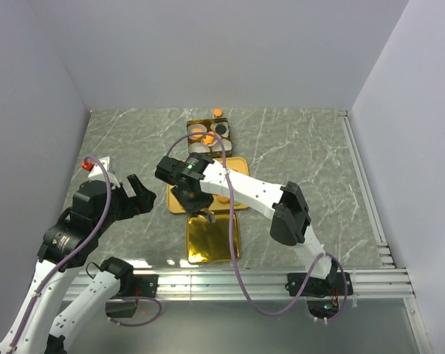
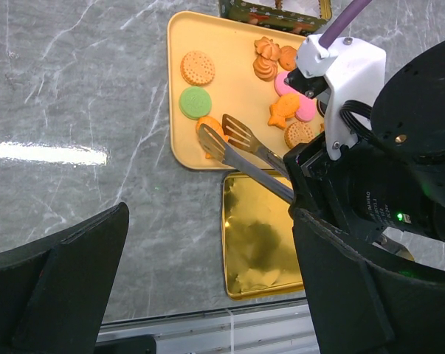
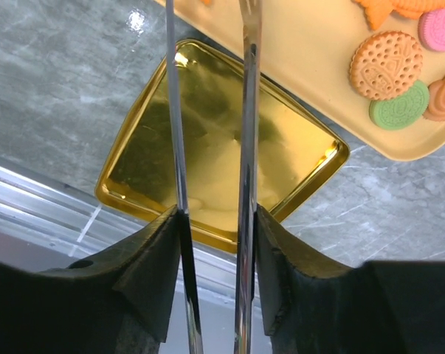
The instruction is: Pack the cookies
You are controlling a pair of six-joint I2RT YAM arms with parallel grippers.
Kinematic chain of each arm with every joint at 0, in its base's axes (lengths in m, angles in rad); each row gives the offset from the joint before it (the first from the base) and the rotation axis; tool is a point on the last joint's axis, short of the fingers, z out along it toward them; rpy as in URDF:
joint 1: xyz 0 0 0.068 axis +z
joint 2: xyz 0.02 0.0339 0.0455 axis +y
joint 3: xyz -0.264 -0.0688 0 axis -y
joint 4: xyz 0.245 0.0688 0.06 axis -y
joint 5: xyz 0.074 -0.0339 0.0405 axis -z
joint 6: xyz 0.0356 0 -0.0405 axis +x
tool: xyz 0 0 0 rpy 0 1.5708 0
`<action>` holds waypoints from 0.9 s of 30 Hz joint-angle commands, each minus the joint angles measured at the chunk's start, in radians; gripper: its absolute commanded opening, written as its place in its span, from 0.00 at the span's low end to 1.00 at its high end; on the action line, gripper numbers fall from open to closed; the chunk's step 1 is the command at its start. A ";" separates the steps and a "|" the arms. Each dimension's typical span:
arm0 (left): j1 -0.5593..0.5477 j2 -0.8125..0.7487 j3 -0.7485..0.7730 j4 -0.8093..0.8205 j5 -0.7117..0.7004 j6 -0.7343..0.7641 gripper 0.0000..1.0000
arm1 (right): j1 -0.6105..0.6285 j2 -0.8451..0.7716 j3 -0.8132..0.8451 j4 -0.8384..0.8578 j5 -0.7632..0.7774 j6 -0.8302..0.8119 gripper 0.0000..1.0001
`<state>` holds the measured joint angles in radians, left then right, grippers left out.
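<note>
Several cookies lie on a tan tray: a tan disc, a green disc, an orange fish and pink discs. My right gripper is shut on metal tongs over the tray's near edge. The tong tips straddle an orange cookie; I cannot tell whether they pinch it. A gold tin at the back holds white paper cups and a few cookies. My left gripper is open and empty, left of the tray.
A shiny gold lid lies flat between the tray and the near metal rail; it also shows in the right wrist view. A small red and white object sits at the far left. Grey walls enclose the marble table.
</note>
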<state>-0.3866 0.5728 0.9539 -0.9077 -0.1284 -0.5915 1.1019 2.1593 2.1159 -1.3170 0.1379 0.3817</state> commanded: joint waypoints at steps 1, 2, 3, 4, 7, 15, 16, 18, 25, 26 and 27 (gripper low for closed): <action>0.003 -0.005 0.005 0.007 -0.007 -0.007 0.99 | 0.007 -0.003 0.035 -0.016 0.008 -0.007 0.46; 0.005 -0.007 0.005 0.009 -0.007 -0.007 0.99 | 0.007 -0.001 0.035 -0.014 0.008 -0.007 0.43; 0.003 -0.005 0.005 0.007 -0.007 -0.005 0.99 | 0.006 0.000 0.035 -0.014 0.005 -0.006 0.39; 0.003 -0.005 0.003 0.007 -0.007 -0.005 0.99 | 0.007 0.002 0.035 -0.013 0.005 -0.006 0.37; 0.003 -0.004 0.005 0.007 -0.005 -0.005 0.99 | 0.007 0.004 0.038 -0.016 0.014 -0.001 0.33; 0.005 0.004 0.003 0.010 0.001 -0.002 1.00 | 0.000 -0.053 0.067 0.001 0.086 0.026 0.32; 0.005 0.006 0.005 0.009 0.001 -0.002 1.00 | -0.005 -0.062 0.067 0.005 0.086 0.031 0.31; 0.005 0.004 0.003 0.009 0.000 -0.004 0.99 | -0.010 -0.094 0.064 0.024 0.089 0.045 0.31; 0.005 0.006 0.003 0.015 0.010 0.002 0.99 | -0.076 -0.171 0.096 0.062 0.106 0.083 0.31; 0.005 0.006 0.002 0.013 0.012 0.004 0.99 | -0.103 -0.179 0.105 0.068 0.103 0.088 0.31; 0.005 0.006 0.000 0.015 0.013 0.005 0.99 | -0.114 -0.184 0.124 0.071 0.095 0.089 0.31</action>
<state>-0.3862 0.5732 0.9535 -0.9077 -0.1276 -0.5907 1.0420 2.0724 2.1620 -1.2930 0.1989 0.4393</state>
